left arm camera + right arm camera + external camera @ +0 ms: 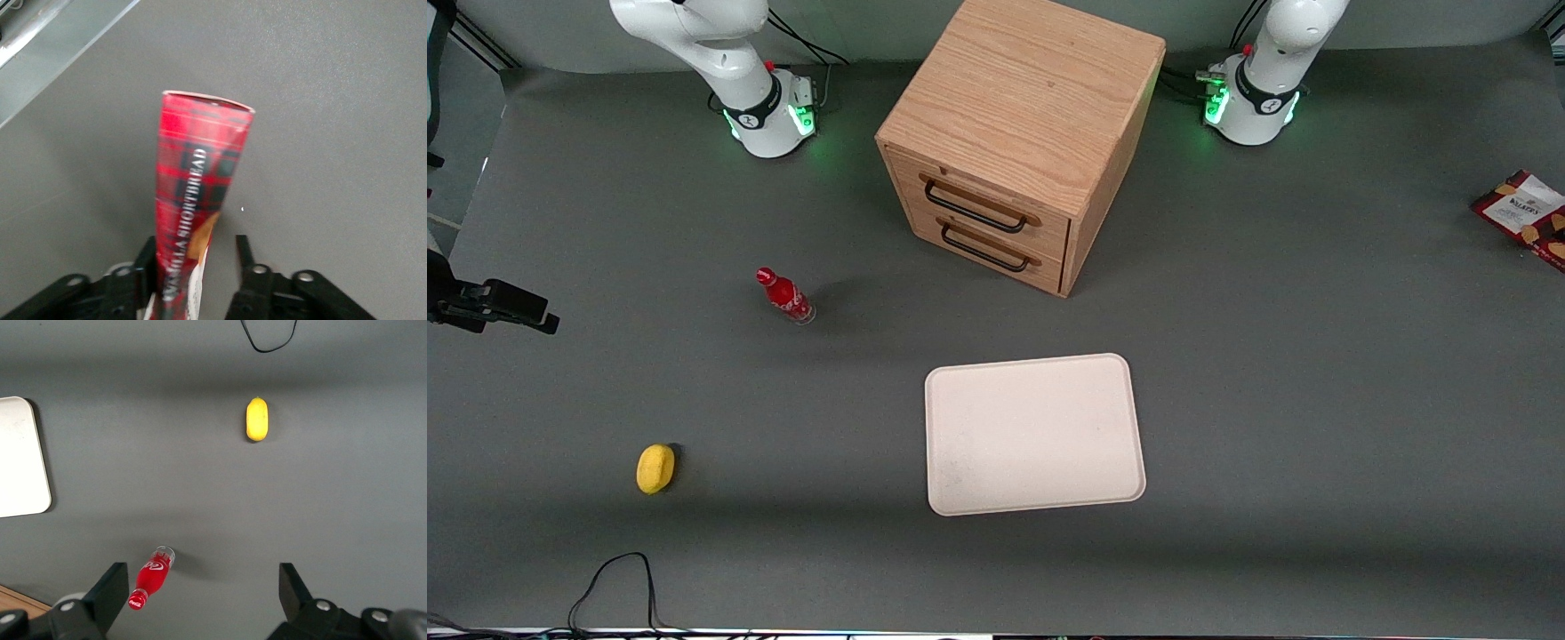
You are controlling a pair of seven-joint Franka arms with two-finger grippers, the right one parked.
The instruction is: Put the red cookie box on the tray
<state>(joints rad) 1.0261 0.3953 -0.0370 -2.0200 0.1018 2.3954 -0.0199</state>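
While the front view takes in the whole grey matte desk point(1316, 427), it catches only part of the red cookie box point(1524, 216), cut off at the desk's edge toward the working arm's end and well apart from everything else. Largest on the desk is the oak-grain wooden cabinet point(1021, 116), boxy, two drawers with dark wire handles, standing near the edge farthest from the front camera, between the two arm bases. Nearer the front camera than the cabinet lies the tray point(1034, 435), cream-white, flat, rounded corners, low raised rim, nothing on it. Its corner also shows in the right wrist view point(20, 460).

Only the left wrist view shows the tool point(197, 267). The box point(200, 180) appears there edge-on: thin carton, red tartan print, white lettering along the narrow side. It sits between the black fingers point(244, 257), against one of them, with a visible gap to the other, so the tool is spread and not pinching it. Grey desk surface lies under it.

Smaller items lie toward the parked arm's end: a small red bottle point(785, 296) with glossy wrap and white script, then a yellow lemon-shaped object point(655, 468) nearer the front edge. Both appear in the right wrist view too, bottle point(153, 577) and yellow object point(257, 419).
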